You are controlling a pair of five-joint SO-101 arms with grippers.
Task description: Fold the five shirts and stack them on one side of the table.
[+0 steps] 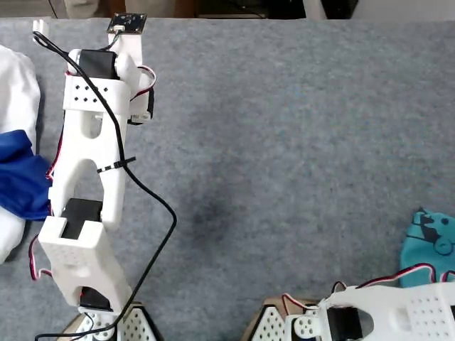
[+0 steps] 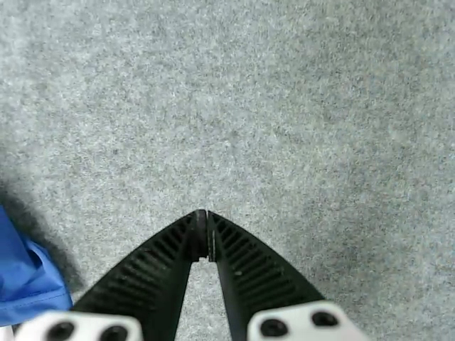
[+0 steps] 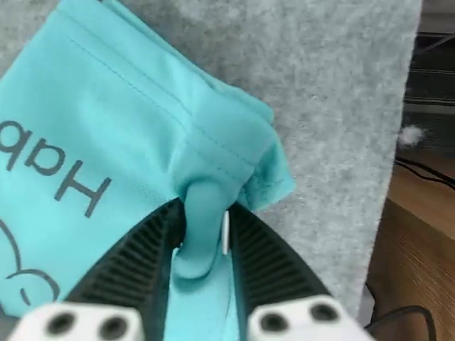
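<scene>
A teal shirt [image 3: 135, 135] with dark print lies bunched at the table's right edge, also visible as the teal shirt [image 1: 431, 238] in the high view. My right gripper [image 3: 205, 217] is shut on a pinched fold of it. A blue shirt [image 1: 20, 174] lies on a white shirt [image 1: 18, 89] at the left edge; a blue shirt corner [image 2: 25, 277] shows beside my left gripper. My left gripper [image 2: 201, 234] is shut with nothing in it, well above bare felt, at the far left of the table.
Grey felt [image 1: 284, 142] covers the table. The left arm [image 1: 89, 156] stretches from the front edge toward the back with a black cable [image 1: 153, 206] trailing beside it. The table's right edge [image 3: 398, 142] drops off to a wooden floor [image 3: 416, 234].
</scene>
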